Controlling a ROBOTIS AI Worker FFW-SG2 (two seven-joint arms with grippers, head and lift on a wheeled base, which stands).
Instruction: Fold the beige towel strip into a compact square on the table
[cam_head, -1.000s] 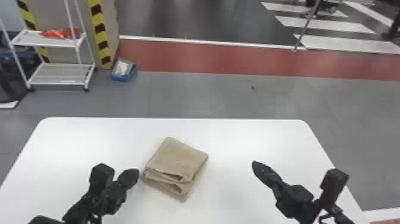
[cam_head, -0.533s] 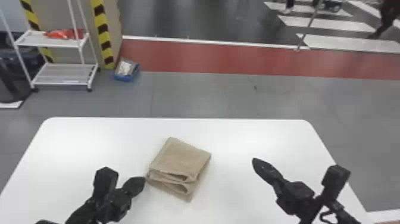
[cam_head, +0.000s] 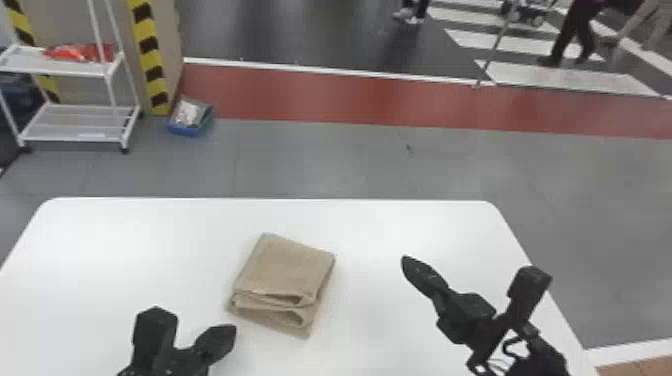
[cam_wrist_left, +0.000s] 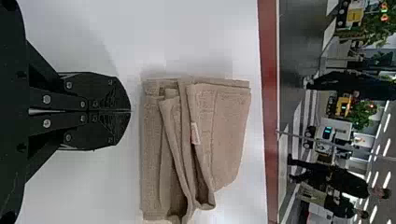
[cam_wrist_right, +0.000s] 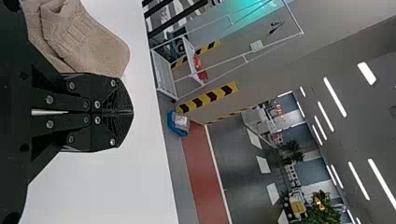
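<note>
- I see one cart (cam_head: 75, 131) with two shelves, a red item (cam_head: 80, 52) on the upper.
- One blue bin (cam_head: 187, 131) holds whitish contents (cam_head: 186, 113).
- My left end effector (cam_head: 232, 333), one of two, has its fingers together.
- One towel (cam_head: 285, 267) lies folded on the desk (cam_head: 390, 225), between them.
- My right end effector (cam_head: 406, 261) has its fingers together too.

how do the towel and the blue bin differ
The towel is beige; the bin is blue. The towel is cloth folded in layers, the bin an open box with something pale in it. The towel lies on the table, the bin on the floor. Neither is held.
</note>
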